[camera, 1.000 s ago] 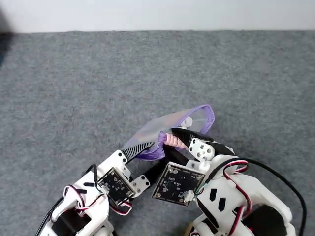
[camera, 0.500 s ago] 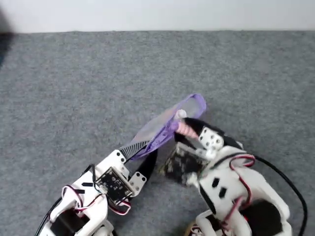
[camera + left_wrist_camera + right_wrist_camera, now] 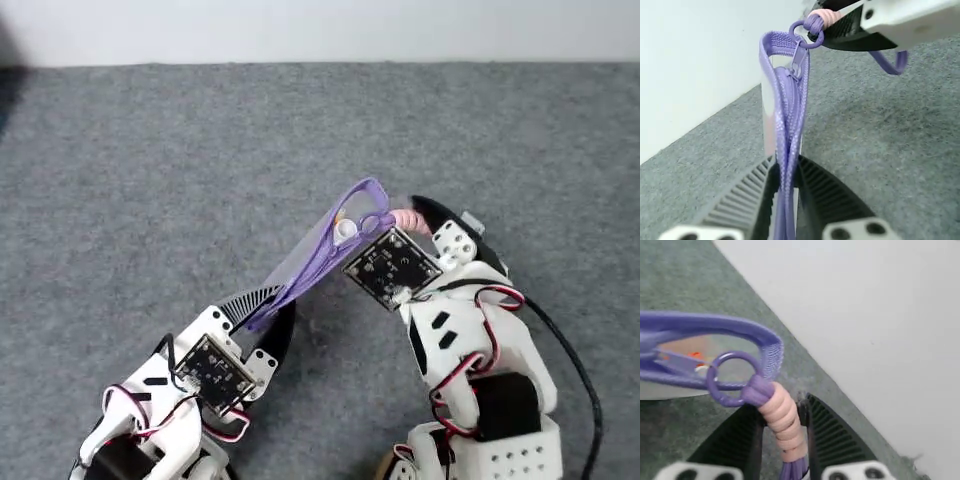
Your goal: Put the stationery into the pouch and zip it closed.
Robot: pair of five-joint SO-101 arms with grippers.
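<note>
The purple-edged translucent pouch (image 3: pixel 318 258) hangs on edge, stretched between both grippers above the grey mat. My left gripper (image 3: pixel 268 308) is shut on its near end, and the left wrist view shows its ribbed fingers (image 3: pixel 747 192) clamping the zip edge of the pouch (image 3: pixel 784 110). My right gripper (image 3: pixel 410 216) is shut on the pink beaded zip pull (image 3: pixel 780 415), whose purple ring (image 3: pixel 732 377) links to the slider at the pouch's far end (image 3: pixel 767 347). The zip is still open at the far end. Something orange (image 3: pixel 694 355) shows through the pouch wall.
Grey felt mat (image 3: pixel 150 180) covers the table around the arms. A white wall (image 3: pixel 320 30) runs along the far edge. A dark object (image 3: pixel 5 90) sits at the far left edge.
My right gripper has moved away from the left one, up and to the right, drawing the zip pull along the pouch. The pouch went from being held face-up to stretched on edge. The left arm drew back slightly.
</note>
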